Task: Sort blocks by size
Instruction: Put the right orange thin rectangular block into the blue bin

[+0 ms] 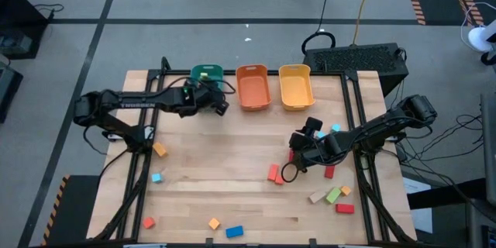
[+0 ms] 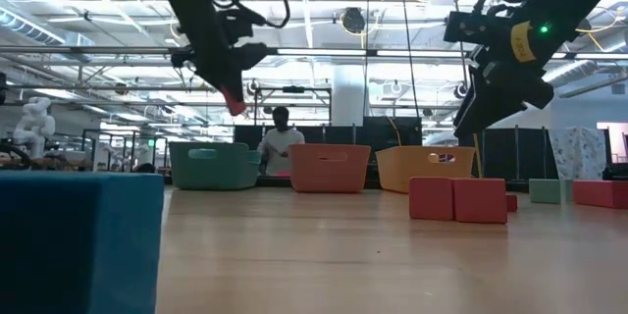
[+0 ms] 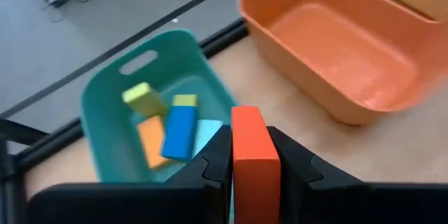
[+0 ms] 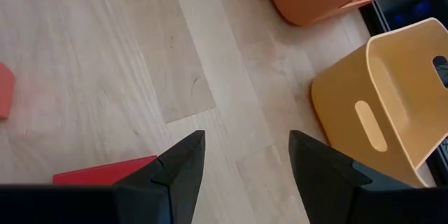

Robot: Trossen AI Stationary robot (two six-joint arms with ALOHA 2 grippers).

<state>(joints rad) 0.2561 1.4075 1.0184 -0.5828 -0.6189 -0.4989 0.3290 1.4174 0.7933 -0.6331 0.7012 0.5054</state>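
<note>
Two grippers: left gripper (image 3: pixel 255 171) clamped on a red block (image 3: pixel 255 155) above the teal bin (image 3: pixel 112 122); right gripper (image 4: pixel 245 164) spread, empty, over the table (image 4: pixel 105 56)

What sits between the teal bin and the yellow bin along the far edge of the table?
The orange bin sits between the teal bin and the yellow bin, all three in one row. The high view shows it best; the low view shows the same order.
</note>
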